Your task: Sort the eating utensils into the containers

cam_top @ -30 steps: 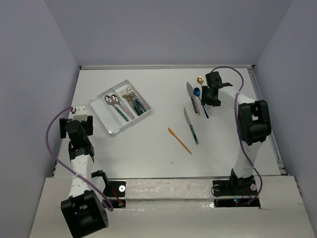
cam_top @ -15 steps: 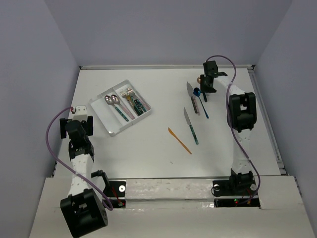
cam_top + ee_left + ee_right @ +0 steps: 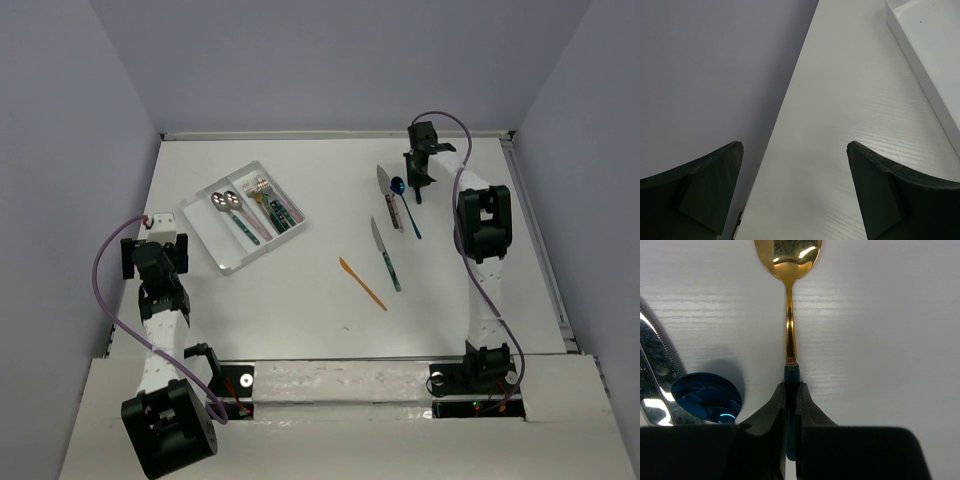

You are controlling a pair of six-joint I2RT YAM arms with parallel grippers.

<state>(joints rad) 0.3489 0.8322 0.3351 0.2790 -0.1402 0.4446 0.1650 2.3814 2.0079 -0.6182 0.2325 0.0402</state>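
Observation:
My right gripper [image 3: 791, 387] is shut on the teal handle of a gold-headed spoon [image 3: 788, 260], which lies flat on the table. In the top view this gripper [image 3: 415, 178] sits at the back right and hides that spoon. Beside it lie a blue spoon [image 3: 398, 186] [image 3: 706, 397] and a silver knife [image 3: 386, 186] [image 3: 655, 365]. Nearer the middle are a teal-handled knife [image 3: 386, 260] and an orange knife [image 3: 362, 283]. The clear tray [image 3: 228, 262] at the left holds two spoons [image 3: 238, 215] and forks [image 3: 272, 207]. My left gripper [image 3: 794, 145] [image 3: 152, 228] is open and empty beside the tray.
Grey walls enclose the table on the left, back and right. The left wall is close beside my left gripper. A corner of the tray [image 3: 920, 65] shows in the left wrist view. Purple cables loop off both arms.
My right gripper has moved back over the gold spoon and closed on its teal handle. The left arm has not moved.

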